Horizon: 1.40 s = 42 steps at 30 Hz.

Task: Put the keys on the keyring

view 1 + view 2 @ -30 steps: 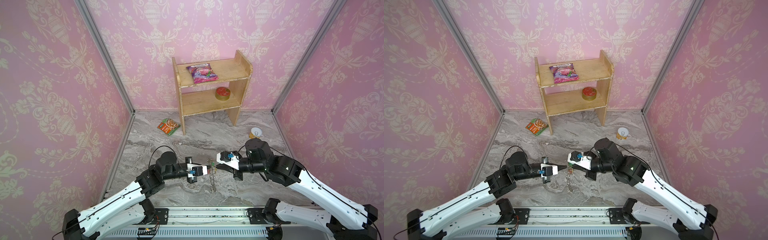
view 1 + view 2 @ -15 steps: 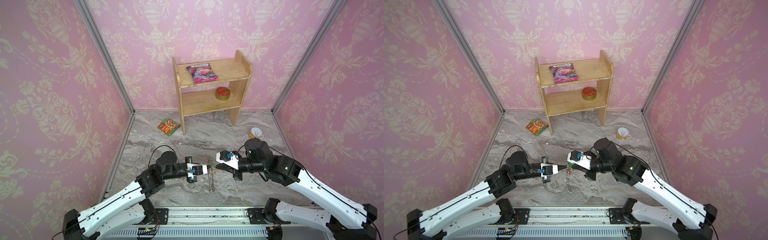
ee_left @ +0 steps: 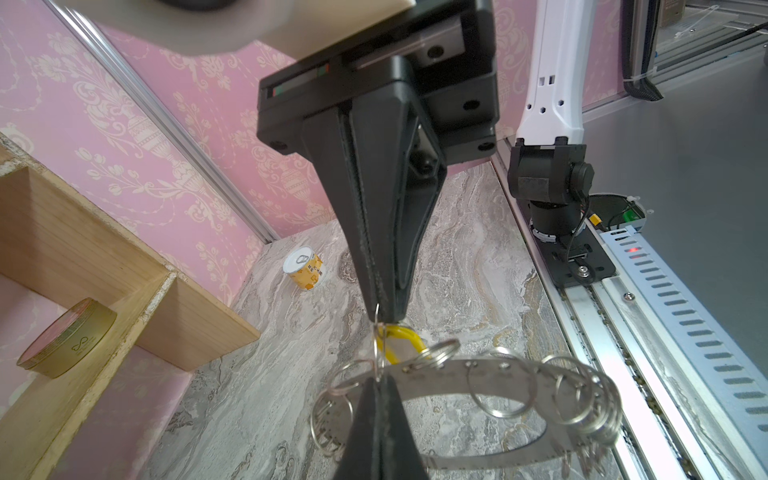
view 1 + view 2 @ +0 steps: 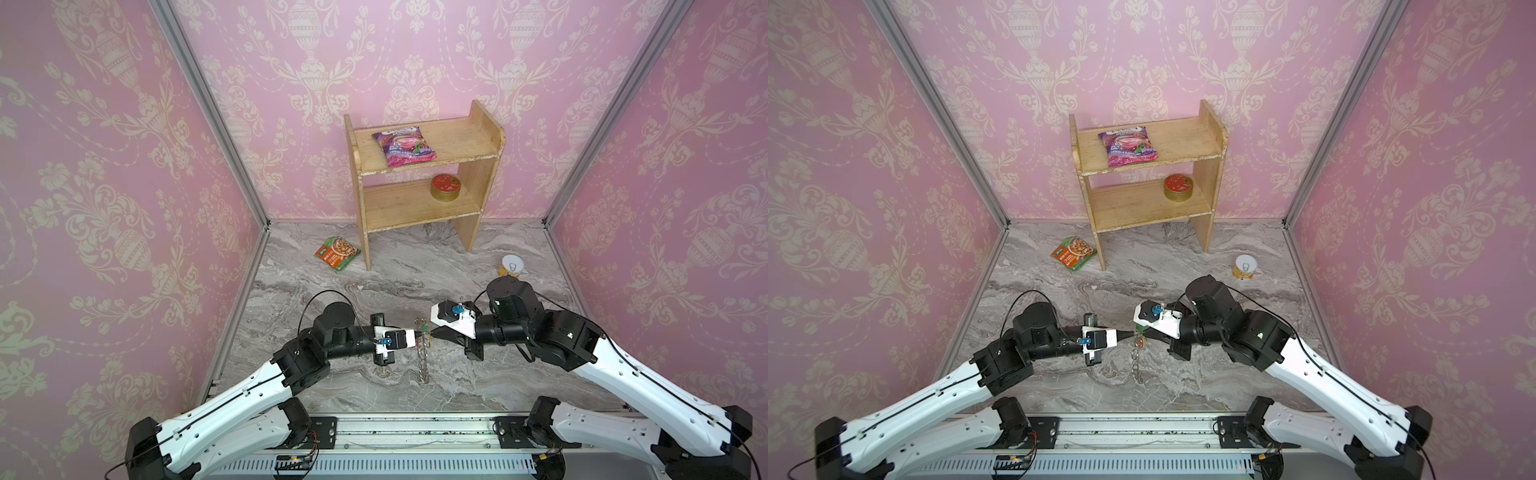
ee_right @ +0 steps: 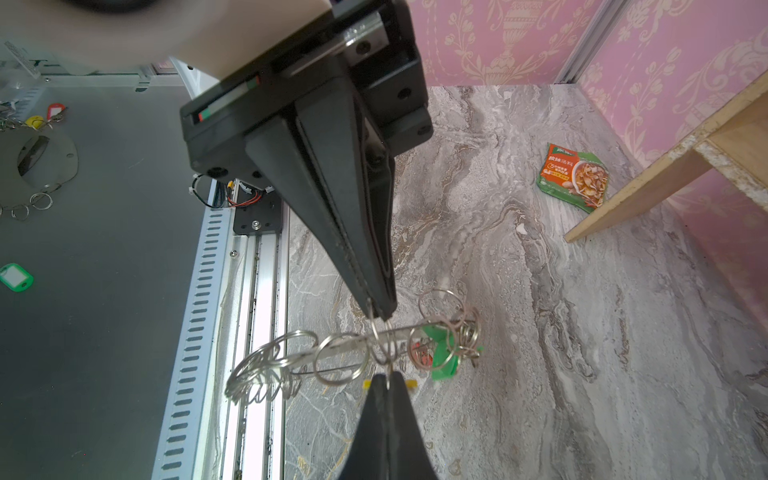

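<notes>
1. The left gripper (image 4: pixel 419 333), a pair of black tapered plastic fingers at lower centre in both top views, is pressed together on a thin silver wire loop (image 3: pixel 379 353) at the rim of the ring. I judge it to be the steadying hand, so the other arm has something fixed to work against.
2. The large flat grey metal keyring (image 4: pixel 423 357) stands on edge between the two grippers, a thin upright line at lower centre in both top views. Whether its bottom edge touches the marble-patterned tabletop (image 4: pixel 415 282) I cannot tell. In the left wrist view its smooth band curves through the lower right, drilled with small holes and hung with springy split-wire loops.
3. The keys crowd the rim just beside the pinch point: a green plastic tag (image 5: pixel 444 355), a red-orange tag (image 5: pixel 419 353) and a yellow tag (image 3: pixel 401 336). They look already threaded on loops, though the metal blades are too tangled to pick out.
4. The right gripper (image 4: pixel 433 332), the same black wedge shape, is clamped on what looks like the same loop from the opposite side, probably to pull or spread it. Wire this thin and slick gives little purchase.
</notes>
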{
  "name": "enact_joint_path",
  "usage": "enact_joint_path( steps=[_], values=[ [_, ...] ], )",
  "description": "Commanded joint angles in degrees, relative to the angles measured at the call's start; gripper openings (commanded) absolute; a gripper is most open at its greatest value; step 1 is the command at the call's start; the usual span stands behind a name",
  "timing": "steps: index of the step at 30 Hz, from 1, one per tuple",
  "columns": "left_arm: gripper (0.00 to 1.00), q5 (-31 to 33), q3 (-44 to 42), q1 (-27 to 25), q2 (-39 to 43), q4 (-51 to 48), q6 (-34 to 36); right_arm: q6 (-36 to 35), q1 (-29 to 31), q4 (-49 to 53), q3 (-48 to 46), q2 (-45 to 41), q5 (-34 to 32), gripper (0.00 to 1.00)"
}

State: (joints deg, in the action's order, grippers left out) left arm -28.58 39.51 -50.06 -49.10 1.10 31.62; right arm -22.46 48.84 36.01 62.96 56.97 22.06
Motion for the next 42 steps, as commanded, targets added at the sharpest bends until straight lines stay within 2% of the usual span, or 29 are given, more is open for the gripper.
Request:
enact_joint_path(
  steps=[1, 12, 30, 42],
  values=[
    [0.0, -2.8, 2.1, -0.3, -0.8, 1.6, -1.8, 0.7, 1.0, -6.1, 2.2, 0.8, 3.6, 0.0],
    [0.0, -1.8, 2.0, -0.2, -0.7, 1.2, -2.0, 0.7, 1.4, -5.5, 2.4, 0.0, 4.0, 0.0],
    [0.0, -2.7, 0.4, 1.5, 1.6, 6.4, -3.1, 0.7, 1.3, -3.6, 2.4, -0.2, 3.8, 0.0],
    [0.0, -2.8, 0.0, 1.7, 2.3, 7.1, -3.3, 0.5, 1.3, -2.2, 3.1, -0.4, 3.0, 0.08]
  ],
)
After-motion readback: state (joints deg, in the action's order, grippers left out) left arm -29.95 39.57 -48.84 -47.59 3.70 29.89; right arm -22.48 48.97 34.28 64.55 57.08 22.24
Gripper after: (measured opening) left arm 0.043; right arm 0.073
